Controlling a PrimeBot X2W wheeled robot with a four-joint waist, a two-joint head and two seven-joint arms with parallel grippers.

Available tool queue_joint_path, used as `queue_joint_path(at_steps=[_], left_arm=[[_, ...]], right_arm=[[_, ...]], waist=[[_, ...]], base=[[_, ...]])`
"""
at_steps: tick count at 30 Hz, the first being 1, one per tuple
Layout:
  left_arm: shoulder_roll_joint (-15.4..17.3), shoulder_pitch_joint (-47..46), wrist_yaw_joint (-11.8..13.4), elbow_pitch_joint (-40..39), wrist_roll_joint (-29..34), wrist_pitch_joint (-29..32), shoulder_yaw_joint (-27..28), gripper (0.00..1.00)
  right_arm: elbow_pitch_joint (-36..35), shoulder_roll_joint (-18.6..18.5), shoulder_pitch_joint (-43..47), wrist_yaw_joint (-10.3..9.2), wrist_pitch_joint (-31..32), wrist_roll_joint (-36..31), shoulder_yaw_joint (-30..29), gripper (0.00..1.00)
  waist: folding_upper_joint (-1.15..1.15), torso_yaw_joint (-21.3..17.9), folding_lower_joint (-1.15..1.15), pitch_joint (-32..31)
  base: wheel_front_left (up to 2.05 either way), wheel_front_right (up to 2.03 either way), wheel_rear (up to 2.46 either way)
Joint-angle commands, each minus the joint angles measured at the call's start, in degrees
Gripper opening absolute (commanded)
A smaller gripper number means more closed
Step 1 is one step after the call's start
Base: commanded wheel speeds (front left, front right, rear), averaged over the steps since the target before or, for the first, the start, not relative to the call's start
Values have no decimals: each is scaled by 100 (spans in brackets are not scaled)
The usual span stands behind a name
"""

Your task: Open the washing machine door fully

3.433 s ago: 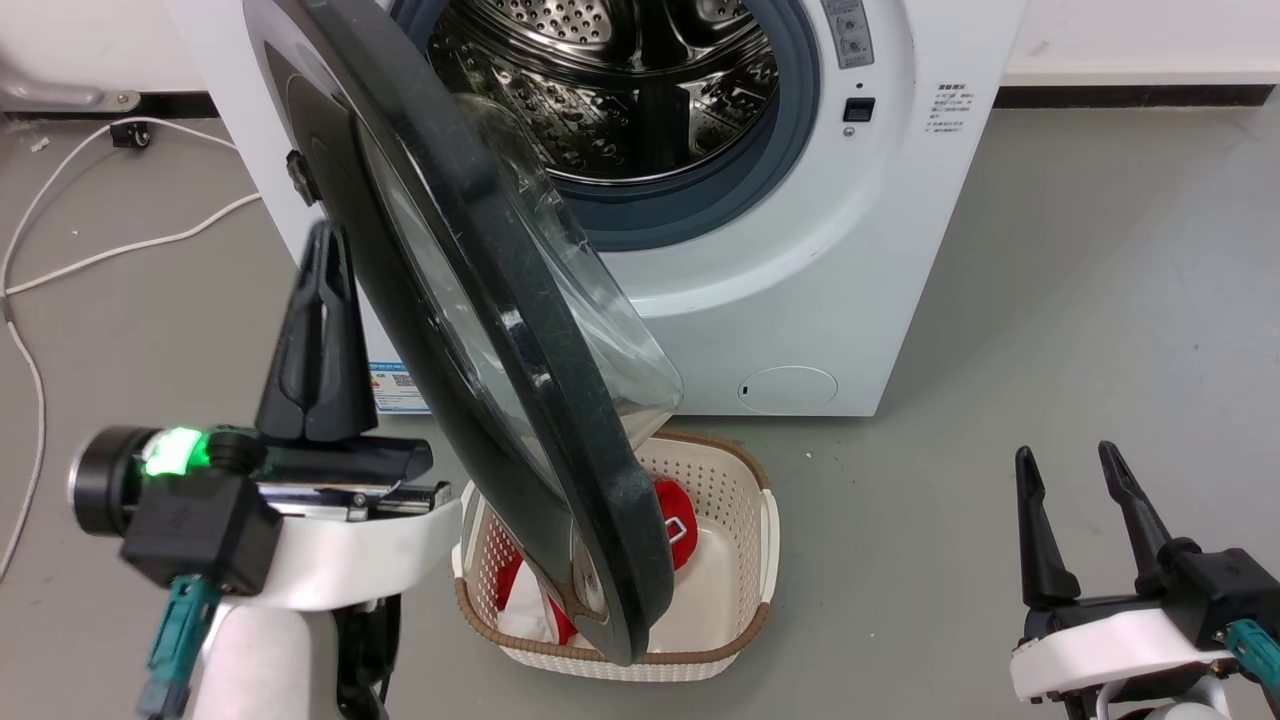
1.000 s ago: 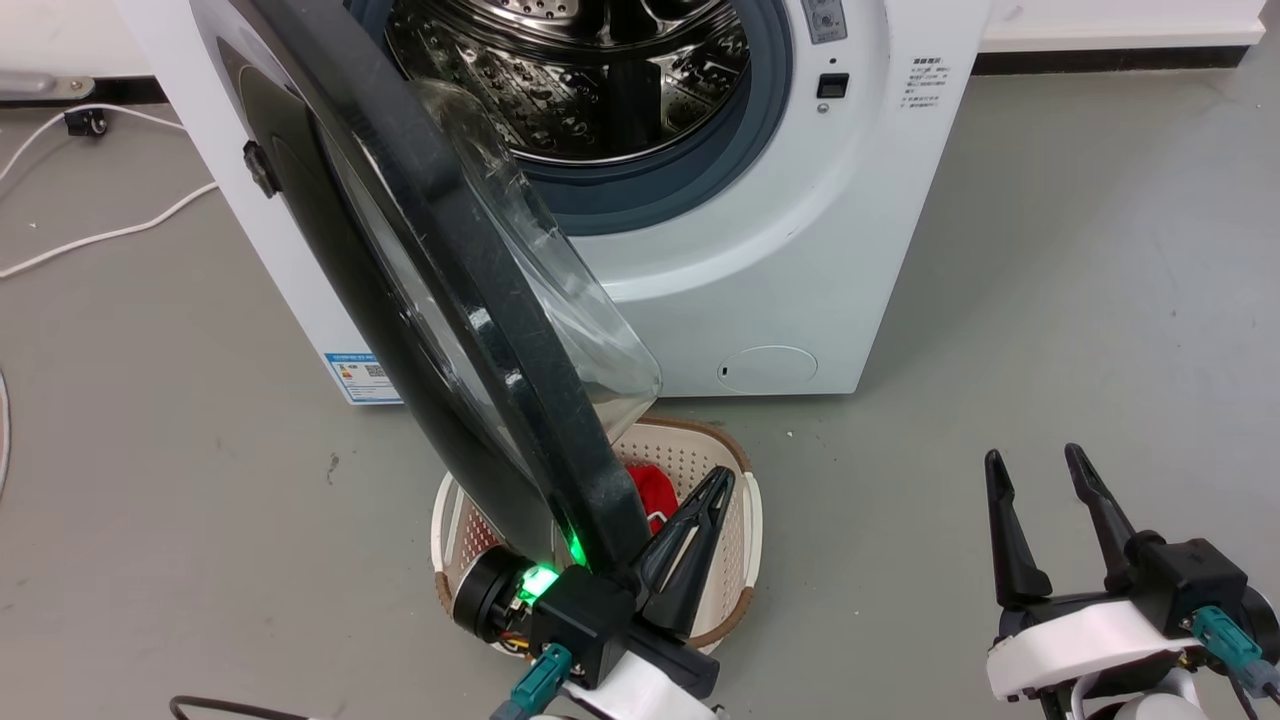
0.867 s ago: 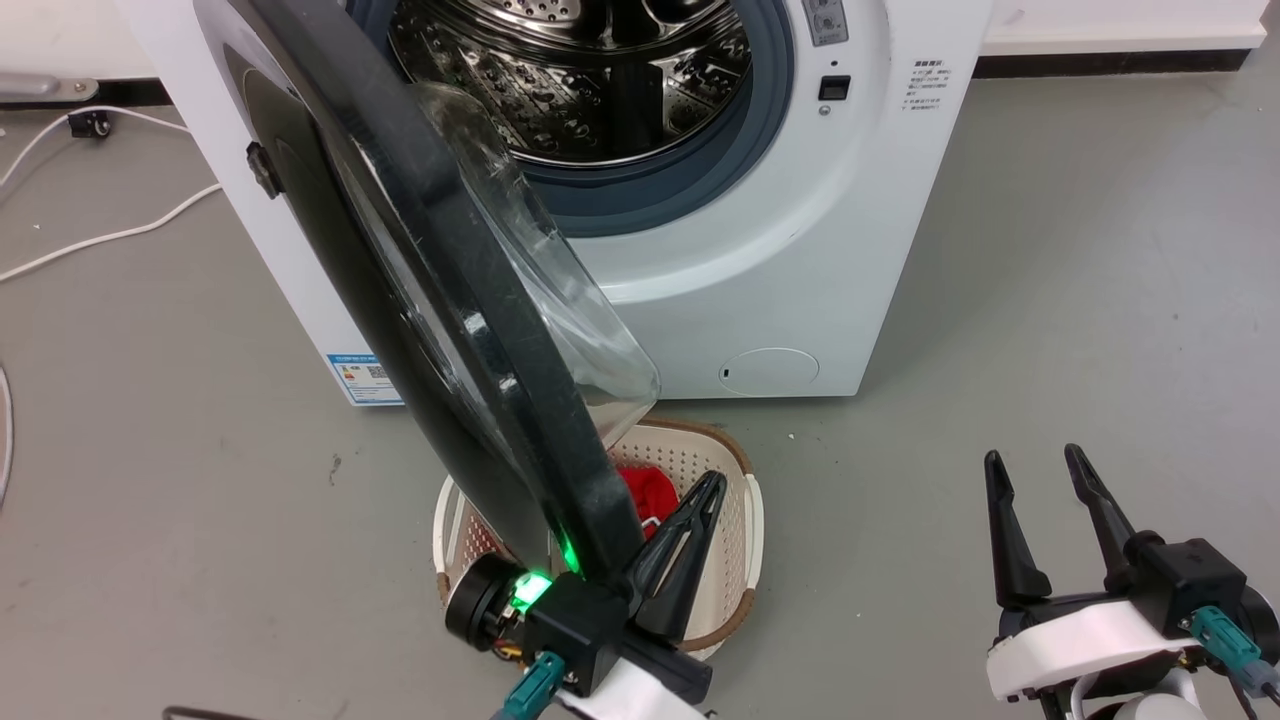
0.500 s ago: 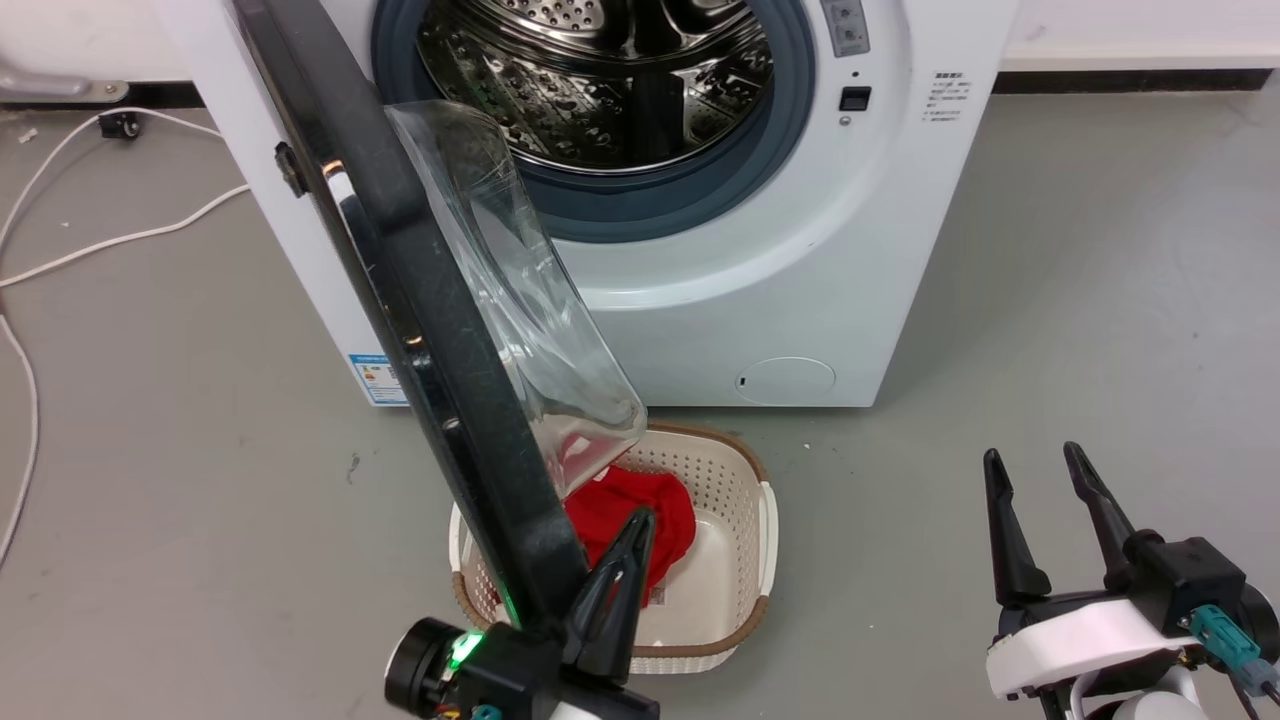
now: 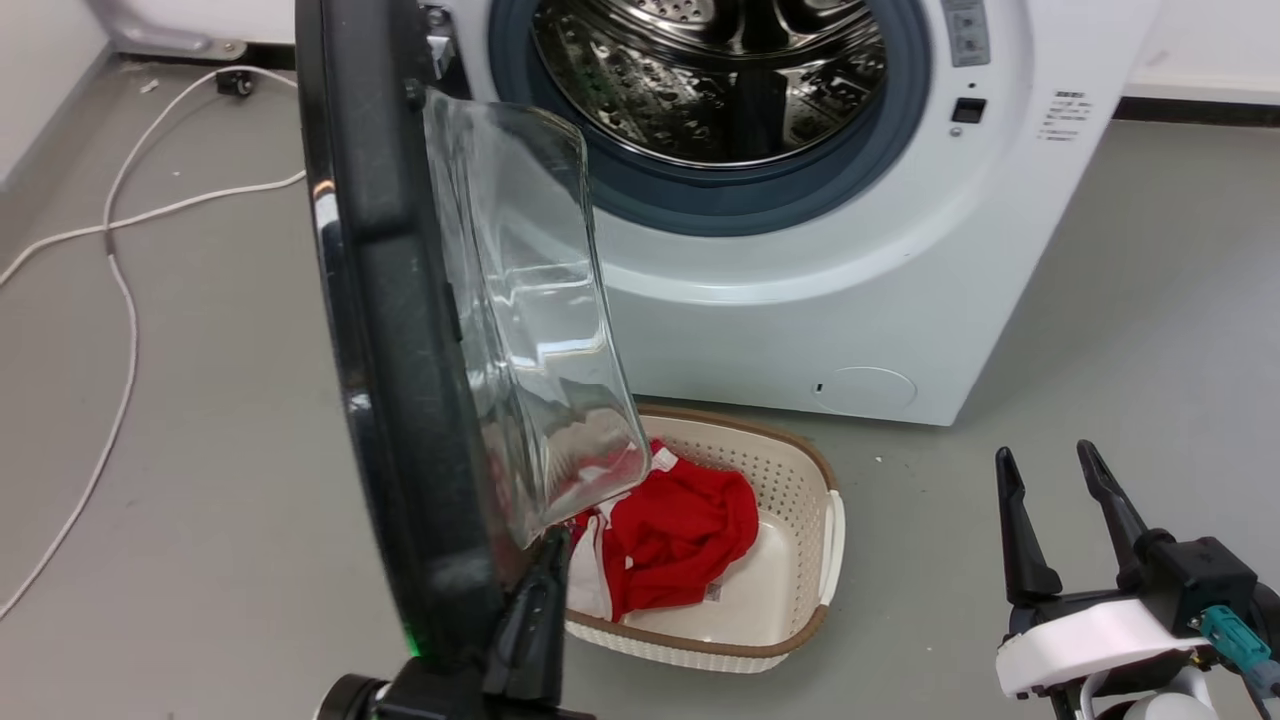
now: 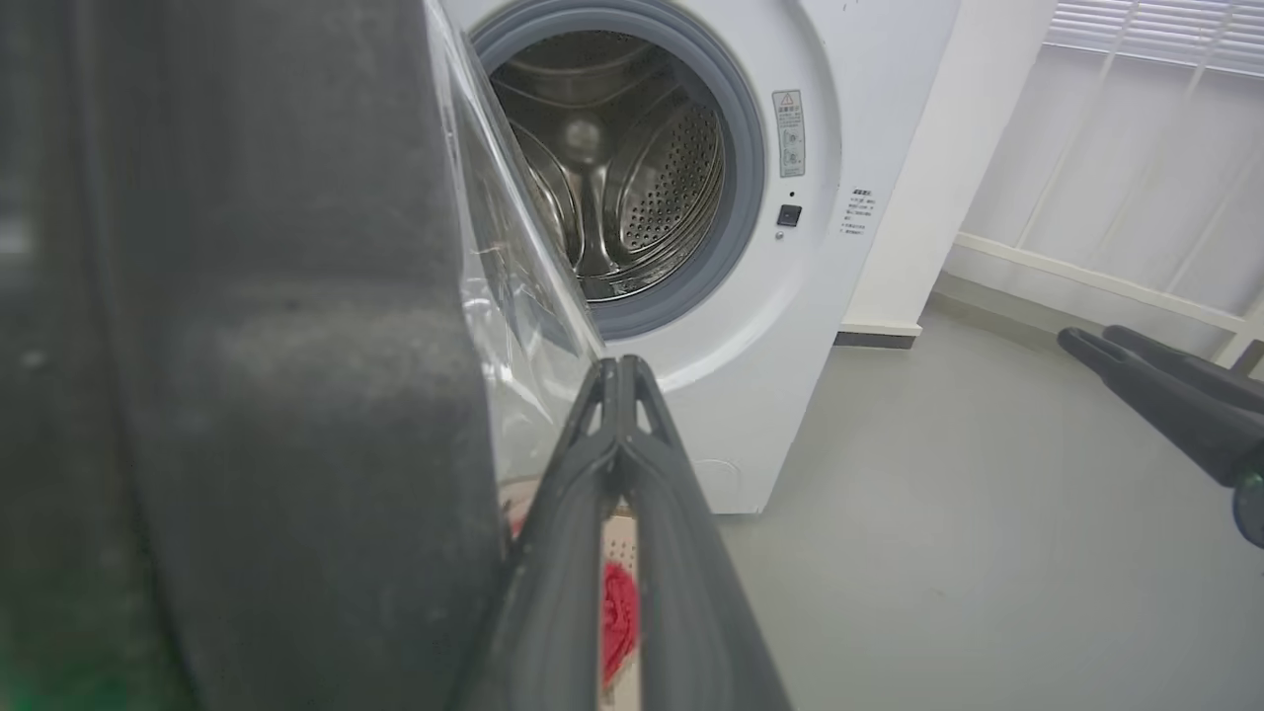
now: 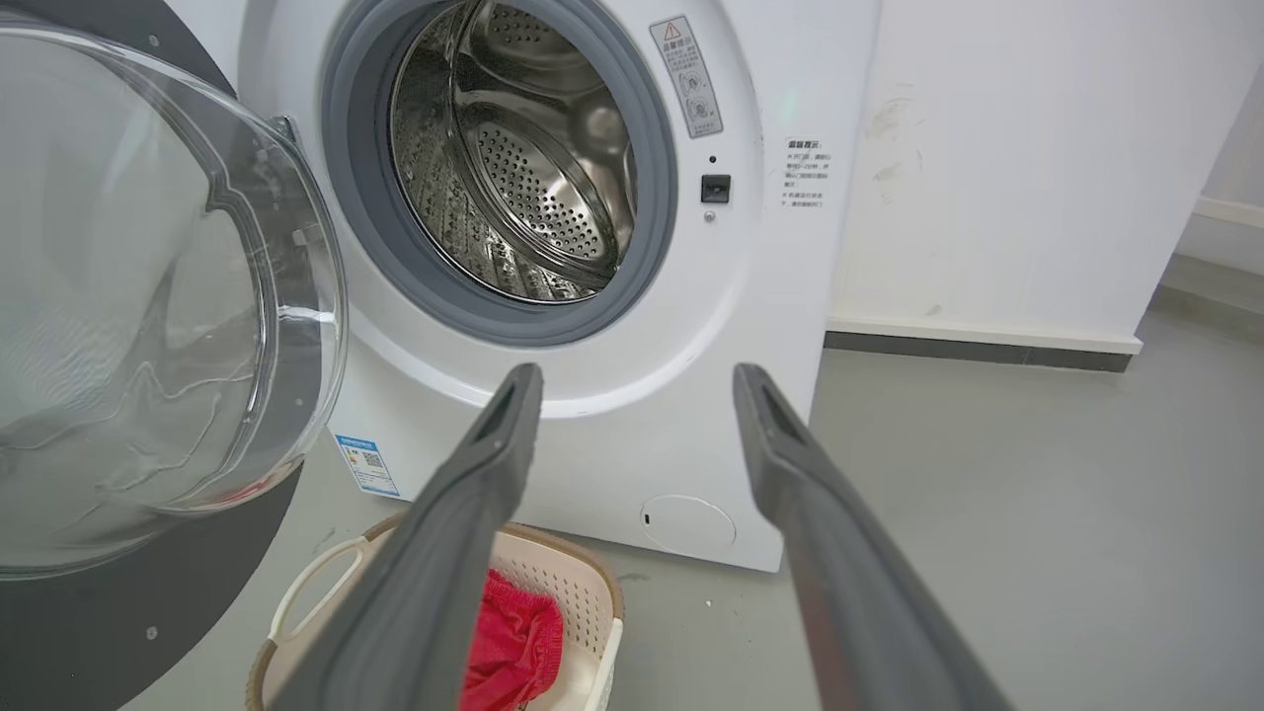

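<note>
The washing machine door [image 5: 385, 350] stands open and edge-on to the head view, its black frame upright and its clear glass bowl [image 5: 530, 330] bulging towards the machine. My left gripper [image 5: 550, 560] is shut and empty. Its fingers lie against the inner side of the door's lower rim, just below the glass. In the left wrist view the shut left gripper [image 6: 619, 367] points at the drum, with the door frame [image 6: 276, 395] close on its left. My right gripper [image 5: 1060, 480] stands open at the lower right, well clear of the door [image 7: 148, 296]. The right gripper [image 7: 637, 375] faces the machine.
The white washing machine [image 5: 800, 300] shows its steel drum [image 5: 720, 80] inside a grey seal. A cream basket [image 5: 805, 610] holding red cloth [image 5: 690, 530] sits on the grey floor below the door. A white cable [image 5: 120, 300] trails at the left.
The door has swung wider, from slanting across the drum to edge-on. My left gripper went from outside the door to its inner lower rim. The head camera shifted. The right gripper moved a little.
</note>
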Motion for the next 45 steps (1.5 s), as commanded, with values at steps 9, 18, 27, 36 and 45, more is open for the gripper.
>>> queue_joint_path(at_steps=[9,18,27,36,45], left_arm=[[127,302,408,-211,-77,-60,463,0],[232,342,574,-180,-246,-186,876,0],[371,214,609,-26,-423,-307,1348,0],[472,-514,476,364,-663,-400,1880,0],[608,-1182,202,1004,-1005,-426,2525,0]], right_arm=[[-190,13,-27,-4,53,-69,-182,100],[-364,13,-63,-4,140,-160,-366,100],[-544,11,-74,-4,259,-201,-417,100],[-789,11,-163,-4,447,-302,-389,100],[-924,12,-216,-4,560,-357,-400,100]], waist=[[0,493,0,177],[0,965,0,323],[0,1303,0,434],[0,1401,0,655],[0,1356,0,848]], base=[[0,0,0],[0,0,0],[0,0,0],[0,0,0],[0,0,0]])
